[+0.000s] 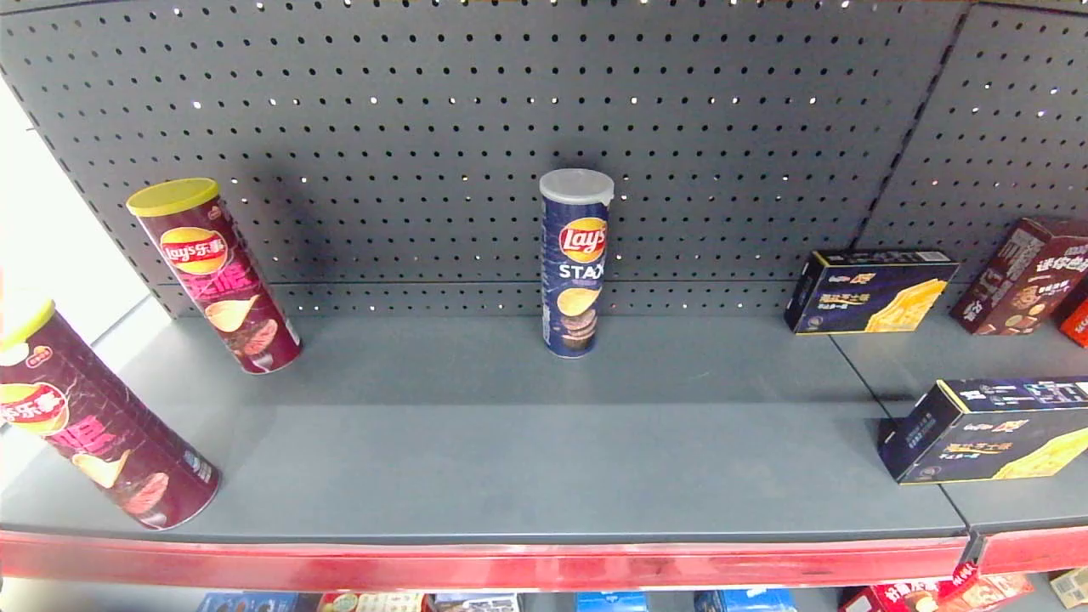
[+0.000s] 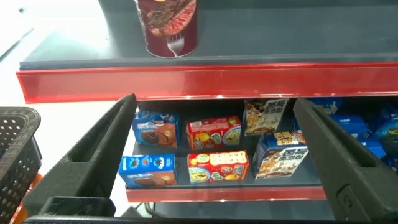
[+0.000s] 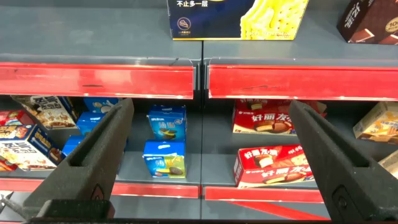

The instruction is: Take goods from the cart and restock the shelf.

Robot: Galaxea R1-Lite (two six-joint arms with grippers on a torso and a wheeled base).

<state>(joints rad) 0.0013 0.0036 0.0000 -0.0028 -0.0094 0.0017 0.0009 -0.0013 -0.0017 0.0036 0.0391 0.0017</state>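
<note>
Grey pegboard wall backs a grey shelf with a red lip along its front.

Head view, left to right:
- The front maroon can stands at 8 o'clock by the lip.
- The rear maroon can, yellow lid, stands at 10 o'clock near the pegboard.
- The blue can is upright at 12 o'clock against the back.
- The rear navy box is at 2 o'clock, the brown box at 3 and the front navy box at 4.
- The rear navy box and the brown box are close together; the others are apart.

Left wrist view:
- The left hand has its fingers spread wide, gripping nothing.
- A black mesh basket is beside it.
- Beyond it are the front maroon can's base and a lower shelf with blue cookie boxes and red snack boxes. The head view catches only their tops.

Right wrist view:
- The right hand also has its fingers apart and is empty.
- It faces the lip under the front navy box.
- Blue packs and red cartons sit below.
</note>
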